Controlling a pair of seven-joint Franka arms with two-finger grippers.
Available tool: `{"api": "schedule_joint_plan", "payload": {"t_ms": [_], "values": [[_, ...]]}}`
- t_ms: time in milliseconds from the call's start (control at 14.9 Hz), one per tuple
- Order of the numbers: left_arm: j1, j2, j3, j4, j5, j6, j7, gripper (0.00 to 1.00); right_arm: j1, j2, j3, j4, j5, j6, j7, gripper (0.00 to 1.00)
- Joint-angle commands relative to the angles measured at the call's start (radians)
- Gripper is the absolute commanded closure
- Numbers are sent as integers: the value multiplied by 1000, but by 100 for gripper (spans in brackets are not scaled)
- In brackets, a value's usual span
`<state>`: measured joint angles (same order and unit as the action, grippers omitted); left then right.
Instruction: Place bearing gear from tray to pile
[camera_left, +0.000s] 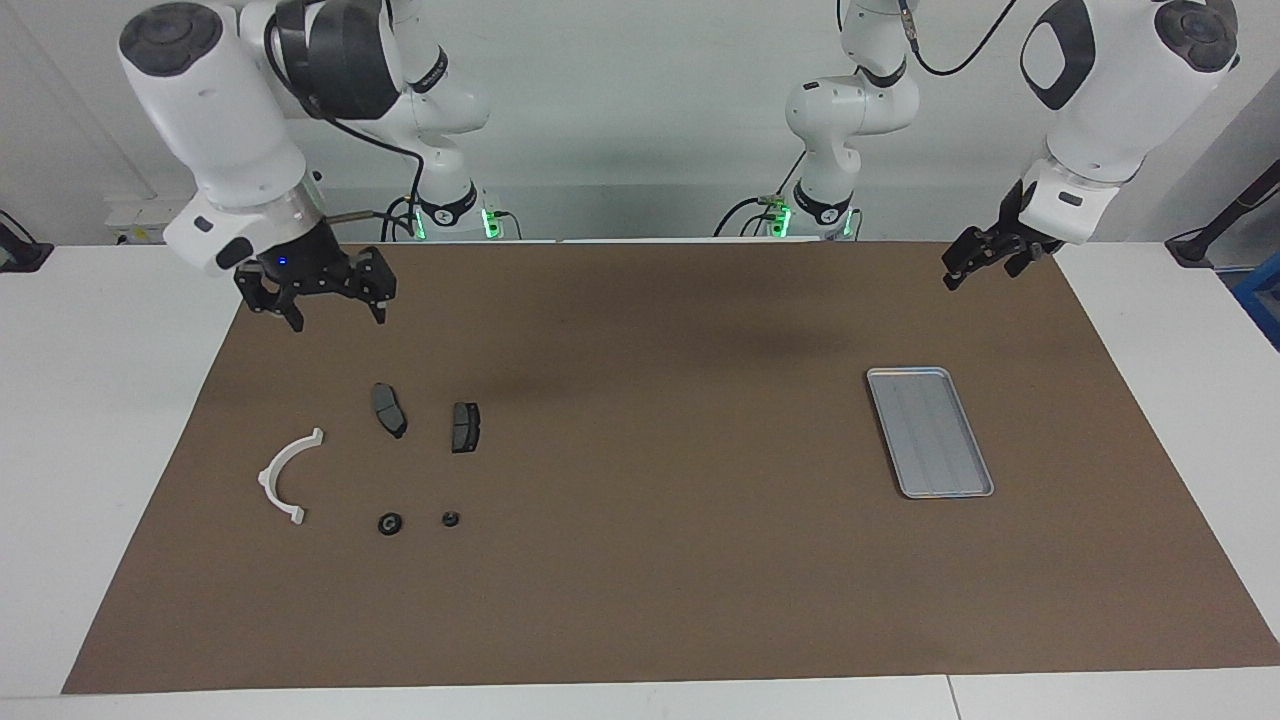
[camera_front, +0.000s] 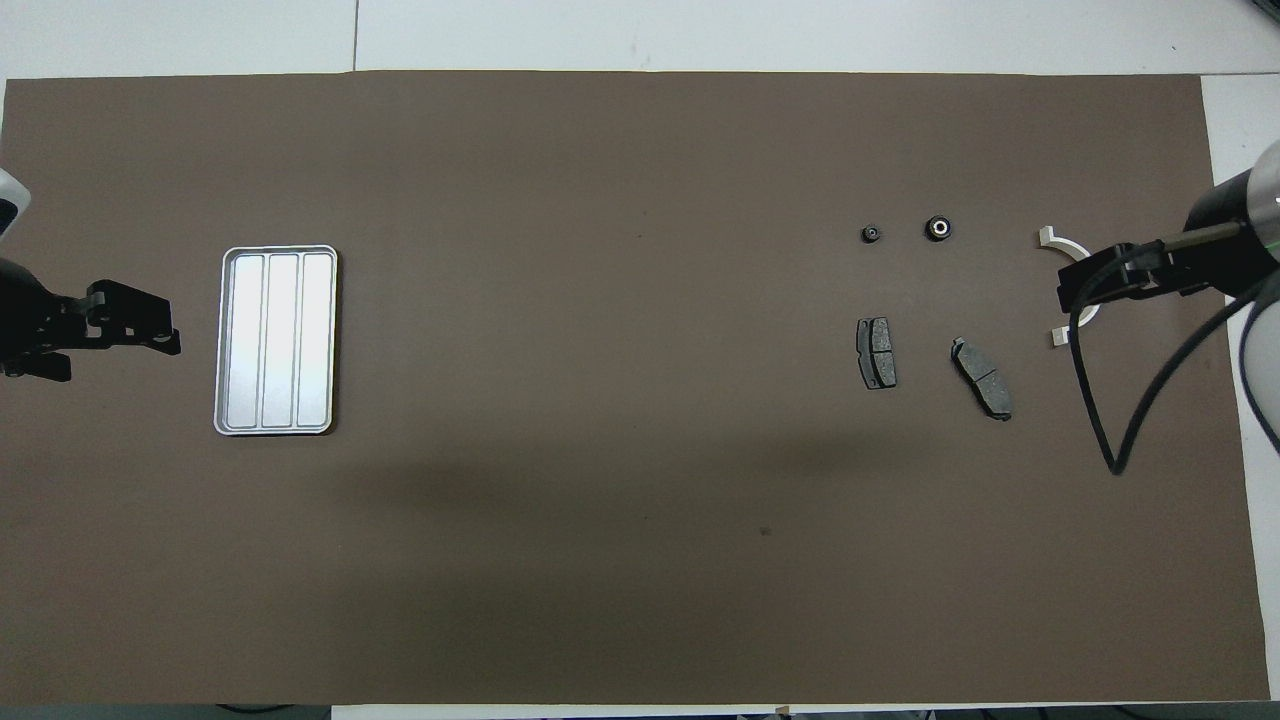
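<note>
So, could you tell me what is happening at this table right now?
Nothing is being held. The right gripper hangs open in the air over the mat near the pile, where the white arc, two brake pads and two small round bearing gears lie apart on the mat. The tray holds nothing. The left gripper waits open, up near the tray.

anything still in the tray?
No. In the overhead view the tray shows only its bare ridged bottom, and the small parts lie on the mat toward the right arm's end of the table.
</note>
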<state>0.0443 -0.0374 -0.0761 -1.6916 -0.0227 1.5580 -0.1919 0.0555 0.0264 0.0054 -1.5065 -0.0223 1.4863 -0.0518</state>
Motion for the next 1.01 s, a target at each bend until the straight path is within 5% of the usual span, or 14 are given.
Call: {"api": "schedule_joint_plan", "payload": {"t_ms": [0, 940], "values": [[2, -19, -1, -11, 4, -12, 2, 0, 27, -98, -19, -118, 18, 0, 27, 0], [2, -19, -1, -11, 4, -12, 2, 0, 26, -114, -18, -139, -30, 72, 50, 0]]}}
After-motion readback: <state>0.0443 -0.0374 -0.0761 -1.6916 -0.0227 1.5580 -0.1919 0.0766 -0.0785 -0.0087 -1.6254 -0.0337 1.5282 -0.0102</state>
